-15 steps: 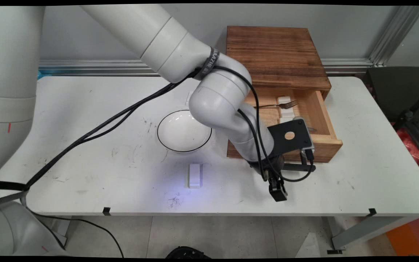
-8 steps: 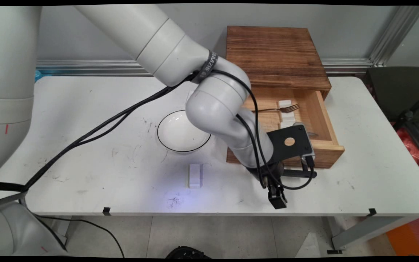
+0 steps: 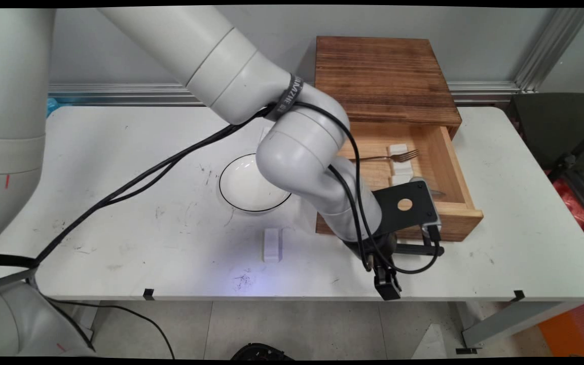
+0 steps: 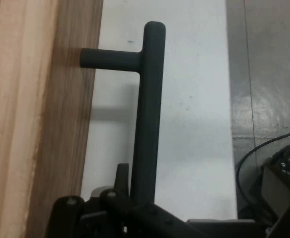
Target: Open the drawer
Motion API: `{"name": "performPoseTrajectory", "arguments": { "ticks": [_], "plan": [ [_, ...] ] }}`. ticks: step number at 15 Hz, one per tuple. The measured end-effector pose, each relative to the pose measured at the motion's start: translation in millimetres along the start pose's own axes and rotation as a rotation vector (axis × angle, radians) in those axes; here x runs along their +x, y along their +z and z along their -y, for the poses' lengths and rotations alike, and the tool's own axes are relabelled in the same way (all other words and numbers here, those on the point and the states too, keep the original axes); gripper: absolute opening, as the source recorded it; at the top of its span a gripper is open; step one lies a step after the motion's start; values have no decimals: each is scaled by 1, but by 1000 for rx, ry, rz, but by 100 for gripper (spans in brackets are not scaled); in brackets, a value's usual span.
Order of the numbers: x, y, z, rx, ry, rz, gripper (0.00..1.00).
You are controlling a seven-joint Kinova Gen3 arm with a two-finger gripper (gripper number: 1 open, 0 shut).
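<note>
My gripper (image 3: 386,252) is low at the table's near side, shut on the black bar handle (image 3: 416,249) of a wooden drawer (image 3: 457,221). The drawer stands pulled out of a dark wooden box (image 3: 383,76). In the hand view the handle (image 4: 147,124) runs straight up from my gripper (image 4: 135,198), and its post meets the drawer front (image 4: 60,124) on the left. Inside the drawer lie a metal fork (image 3: 391,157) and white blocks (image 3: 398,149).
A white bowl with a black rim (image 3: 231,197) sits left of the drawer, partly behind my arm. A small white block (image 3: 271,244) lies on the table (image 3: 119,238) in front of it. The table's near edge is just below my gripper.
The drawer has slid further out toward the table's near side, and my gripper has moved the same way with the handle in it.
</note>
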Motion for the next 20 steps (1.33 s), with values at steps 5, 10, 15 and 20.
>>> {"name": "performPoseTrajectory", "arguments": {
  "ticks": [5,10,15,20],
  "plan": [
    [0,-2,-9,-15,-4,1,100],
    [0,-4,-17,-28,-10,2,100],
    [2,-6,-24,-38,-16,0,100],
    [4,-7,-29,-48,-23,-1,100]
  ]
}}
